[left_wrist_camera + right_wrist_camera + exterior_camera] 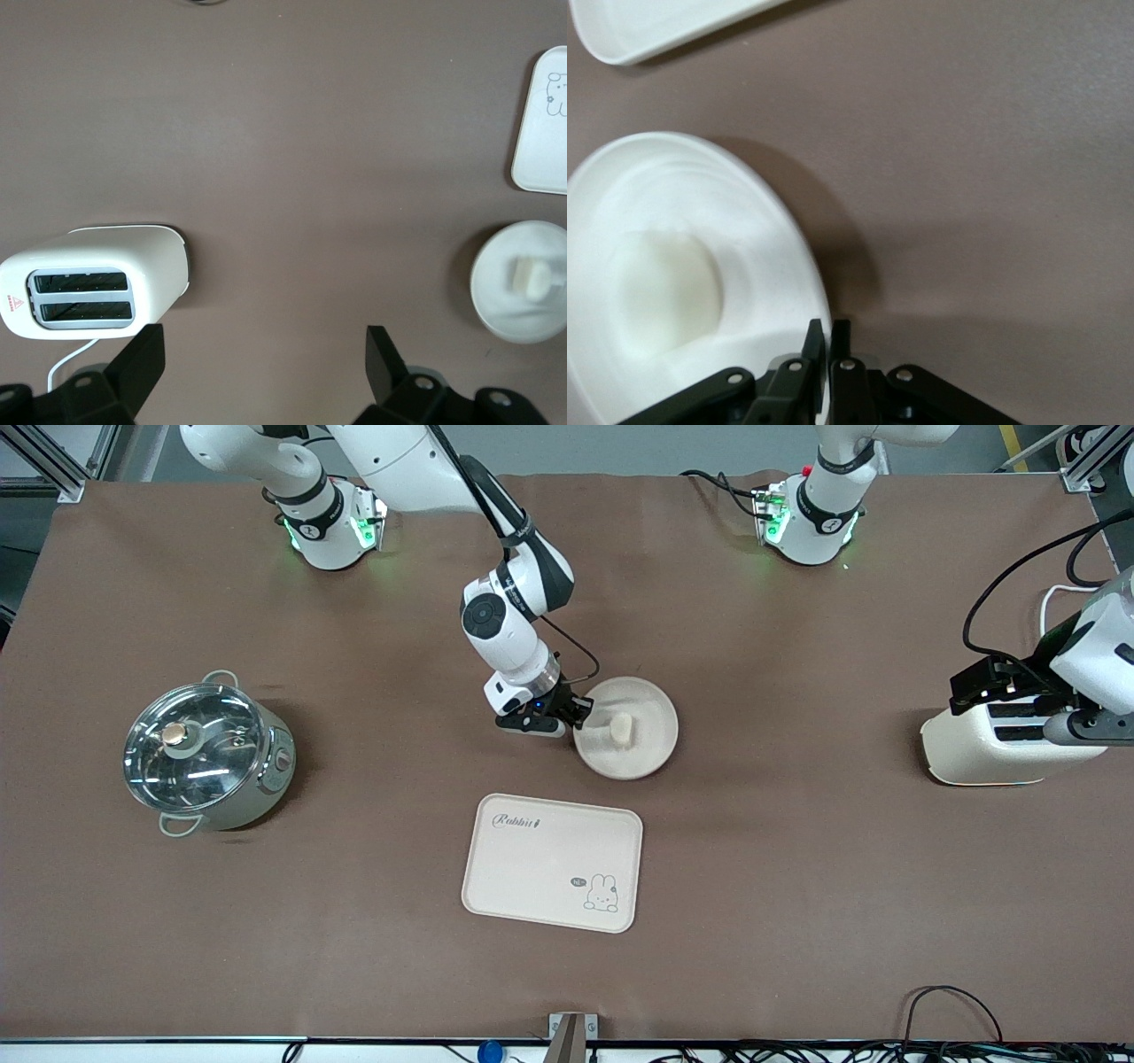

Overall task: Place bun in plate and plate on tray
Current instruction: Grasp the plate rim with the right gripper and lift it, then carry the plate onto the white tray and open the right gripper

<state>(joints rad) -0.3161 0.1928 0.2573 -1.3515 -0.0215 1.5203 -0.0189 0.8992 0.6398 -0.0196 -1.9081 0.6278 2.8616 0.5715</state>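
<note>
Right gripper pinched on the plate rim, bun already in.

Your thin rim grip could let the plate tilt and roll the pale, rounded bun off. The plate sits mid-desk, farther from the front edge than the tray. Your left gripper waits wide open, empty, over the toaster.

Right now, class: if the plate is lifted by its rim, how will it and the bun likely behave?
The plate looks rigid, so it should lift without flexing. Held by the right pincer at one edge, it will probably droop opposite. The rounded bun sits loose and may slide.
</note>
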